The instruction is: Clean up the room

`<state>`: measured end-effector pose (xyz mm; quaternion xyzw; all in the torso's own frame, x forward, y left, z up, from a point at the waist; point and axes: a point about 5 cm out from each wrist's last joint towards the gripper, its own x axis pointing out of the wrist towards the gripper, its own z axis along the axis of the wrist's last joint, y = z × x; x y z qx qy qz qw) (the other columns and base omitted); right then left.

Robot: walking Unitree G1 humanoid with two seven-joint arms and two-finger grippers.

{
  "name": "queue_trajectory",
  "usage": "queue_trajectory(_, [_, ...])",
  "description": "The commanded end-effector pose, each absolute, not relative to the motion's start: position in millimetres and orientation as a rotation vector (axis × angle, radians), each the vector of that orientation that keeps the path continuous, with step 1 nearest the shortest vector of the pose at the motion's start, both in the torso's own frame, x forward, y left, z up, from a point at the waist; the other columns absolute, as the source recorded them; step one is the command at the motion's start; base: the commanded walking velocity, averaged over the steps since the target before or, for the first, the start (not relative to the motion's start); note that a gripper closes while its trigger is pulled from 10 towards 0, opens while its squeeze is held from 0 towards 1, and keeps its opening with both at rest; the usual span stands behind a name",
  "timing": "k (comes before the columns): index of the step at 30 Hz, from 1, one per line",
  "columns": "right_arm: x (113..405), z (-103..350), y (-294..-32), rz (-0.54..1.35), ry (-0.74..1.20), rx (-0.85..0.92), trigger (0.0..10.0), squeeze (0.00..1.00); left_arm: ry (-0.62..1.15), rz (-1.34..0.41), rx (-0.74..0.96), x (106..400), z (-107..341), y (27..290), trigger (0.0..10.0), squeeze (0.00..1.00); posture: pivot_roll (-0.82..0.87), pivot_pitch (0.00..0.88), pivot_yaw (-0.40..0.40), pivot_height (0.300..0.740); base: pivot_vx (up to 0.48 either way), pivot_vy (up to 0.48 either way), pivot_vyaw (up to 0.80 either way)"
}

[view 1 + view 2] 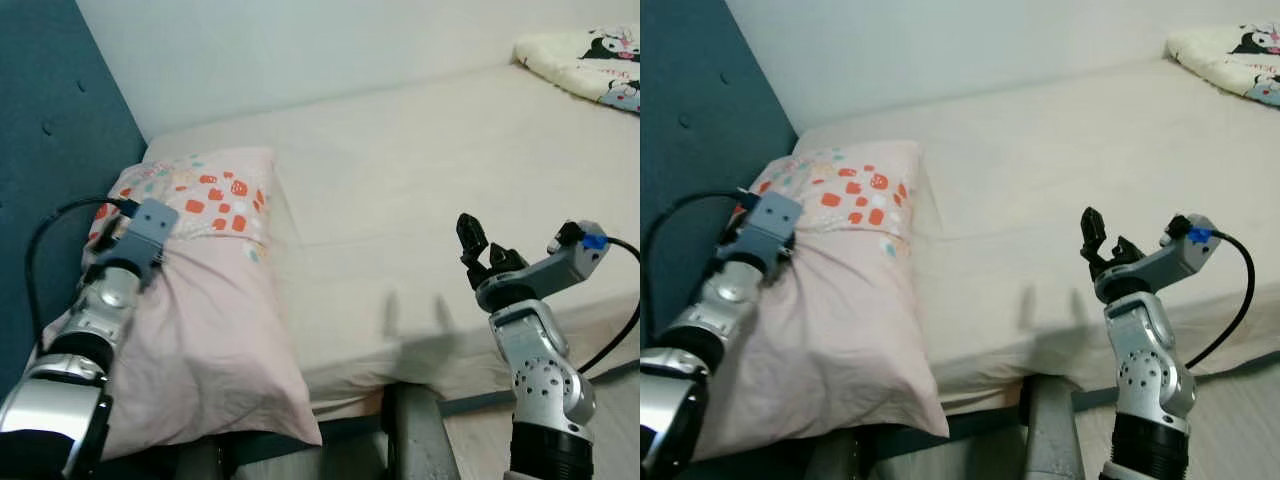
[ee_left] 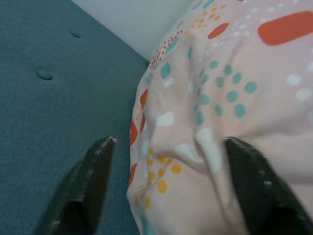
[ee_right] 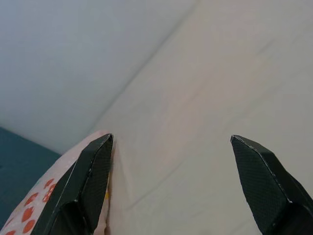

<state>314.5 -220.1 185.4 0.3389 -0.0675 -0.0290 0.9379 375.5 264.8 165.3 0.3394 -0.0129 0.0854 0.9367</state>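
At the head of the bed (image 1: 430,190), your pink pillow (image 1: 215,330) lay against the blue headboard (image 1: 50,170). Your left end effector (image 2: 166,196) straddled its corner, fingers spread; the right end effector (image 1: 482,248) hovered open. Straightening looked barely begun; the far blanket (image 1: 590,55) remained untouched.

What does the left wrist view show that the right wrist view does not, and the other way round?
Left wrist view alone: the left gripper, fingers spread, with a bunched fold of the pink pillow with orange and teal dots between them, close beside the teal padded headboard with button tufts.

Right wrist view alone: the right gripper, open over the wide cream bed sheet, holding nothing, with the pale wall behind.

Both share: the pillow, here at a corner by one finger, and a strip of the headboard.
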Motion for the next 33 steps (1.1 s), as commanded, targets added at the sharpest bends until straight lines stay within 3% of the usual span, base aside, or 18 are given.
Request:
queue_trajectory(1, [320, 185, -218, -0.044, -0.133, 0.683, 10.0, 0.0, 0.037, 0.073, 0.738, 368, 161, 280, 10.0, 1.0, -0.04, 0.056, 0.073, 0.497, 0.0, 0.0, 0.0])
queue_trajectory(2, [320, 185, -218, -0.044, -0.133, 0.683, 10.0, 0.0, 0.037, 0.073, 0.738, 368, 161, 280, 10.0, 1.0, -0.04, 0.056, 0.073, 0.497, 0.0, 0.0, 0.0])
queue_trajectory(5, [333, 190, -220, -0.025, -0.142, 0.672, 10.0, 0.0, 0.211, -0.364, 0.842, 347, 150, 288, 10.0, 1.0, 0.0, 0.002, 0.056, 0.497, 0.0, 0.0, 0.0])
queue_trajectory(6, [333, 190, -220, -0.025, -0.142, 0.672, 10.0, 0.0, 0.211, -0.364, 0.842, 347, 150, 288, 10.0, 1.0, 0.0, 0.002, 0.056, 0.497, 0.0, 0.0, 0.0])
queue_trajectory(9, [341, 196, -218, -0.004, -0.157, 0.669, 10.0, 0.0, 0.278, -0.668, 0.842, 319, 156, 287, 10.0, 1.0, 0.01, 0.0, 0.05, 0.497, 0.0, 0.0, 0.0])
queue_trajectory(11, [341, 196, -218, -0.004, -0.157, 0.669, 10.0, 0.0, 0.278, -0.668, 0.842, 319, 156, 287, 10.0, 1.0, 0.01, 0.0, 0.05, 0.497, 0.0, 0.0, 0.0])
queue_trajectory(12, [344, 198, -217, 0.005, -0.161, 0.668, 10.0, 0.0, 0.3, -0.772, 0.853, 308, 162, 285, 10.0, 1.0, 0.01, 0.0, 0.043, 0.497, 0.0, 0.0, 0.0])
queue_trajectory(13, [346, 198, -216, 0.011, -0.162, 0.667, 10.0, 0.0, 0.342, -0.859, 0.885, 298, 166, 285, 10.0, 0.55, 0.01, 0.0, 0.036, 0.497, 0.0, 0.0, 0.0])
queue_trajectory(14, [346, 198, -216, 0.011, -0.162, 0.667, 10.0, 0.0, 0.342, -0.859, 0.885, 298, 166, 285, 10.0, 0.55, 0.01, 0.0, 0.036, 0.497, 0.0, 0.0, 0.0])
queue_trajectory(15, [347, 198, -215, 0.019, -0.16, 0.665, 10.0, 0.0, 0.418, -0.939, 0.943, 288, 168, 288, 10.0, 0.0, 0.01, 0.0, 0.033, 0.497, 0.0, 0.0, 0.0])
queue_trajectory(19, [349, 198, -213, 0.029, -0.156, 0.659, 10.0, 0.0, 0.557, -1.068, 1.014, 269, 169, 294, 10.0, 0.0, 0.02, 0.0, 0.033, 0.497, 0.0, 0.0, 0.0])
queue_trajectory(21, [350, 197, -215, 0.029, -0.158, 0.656, 10.0, 0.0, 0.685, -1.228, 1.009, 249, 156, 292, 10.0, 0.0, 0.02, 0.0, 0.042, 0.497, 0.0, 0.0, 0.0])
queue_trajectory(25, [351, 197, -216, 0.026, -0.159, 0.654, 10.0, 0.0, 0.747, -1.289, 1.008, 240, 146, 293, 10.0, 0.0, 0.02, 0.0, 0.041, 0.497, 0.0, 0.0, 0.0])
queue_trajectory(30, [353, 196, -220, 0.015, -0.161, 0.641, 10.0, 0.0, 0.982, -1.47, 0.893, 196, 92, 285, 10.0, 0.0, 0.02, 0.0, 0.034, 0.497, 0.0, 0.0, 0.0])
queue_trajectory(33, [353, 196, -220, 0.015, -0.161, 0.64, 10.0, 0.0, 0.995, -1.475, 0.887, 194, 87, 283, 10.0, 0.0, 0.02, 0.0, 0.034, 0.497, 0.0, 0.0, 0.0])
